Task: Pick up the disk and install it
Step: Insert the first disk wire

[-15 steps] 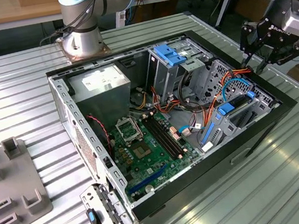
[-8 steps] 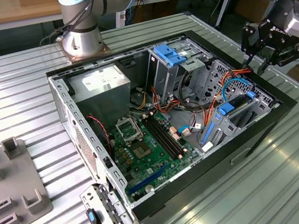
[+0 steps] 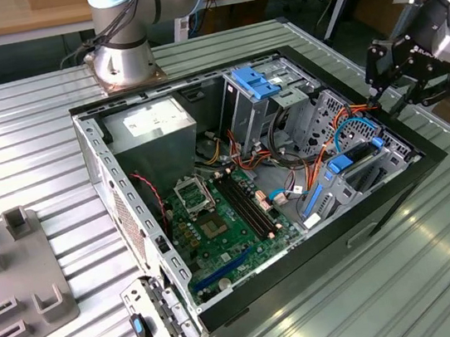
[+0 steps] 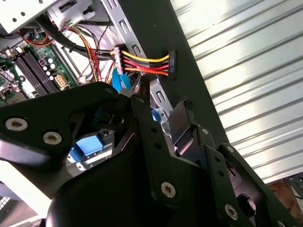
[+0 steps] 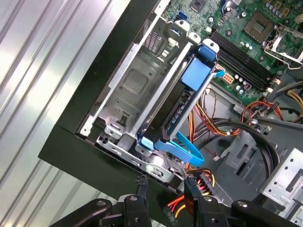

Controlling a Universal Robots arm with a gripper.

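Note:
The disk [image 3: 350,161] stands on edge in the grey drive bay [image 3: 342,194] at the corner of the open computer case on the exterior view's right. Its blue carrier rail [image 5: 195,78] runs along the dark body in the first wrist view, and a blue part of the disk [image 4: 87,144] shows behind the gripper links in the second wrist view. My gripper [image 3: 388,104] hovers just above and outside the case wall beside that bay, apart from the disk. The gripper [image 5: 165,184] is open with nothing between its black fingers [image 4: 142,111].
Inside the case [image 3: 227,302] lie the motherboard [image 3: 215,220], a power supply [image 3: 156,128] and an upright grey cage with a blue latch [image 3: 256,80]. A blue flat cable [image 5: 189,149] and a power connector [image 4: 171,65] hang near the bay. A grey fixture [image 3: 15,282] sits on the ribbed table.

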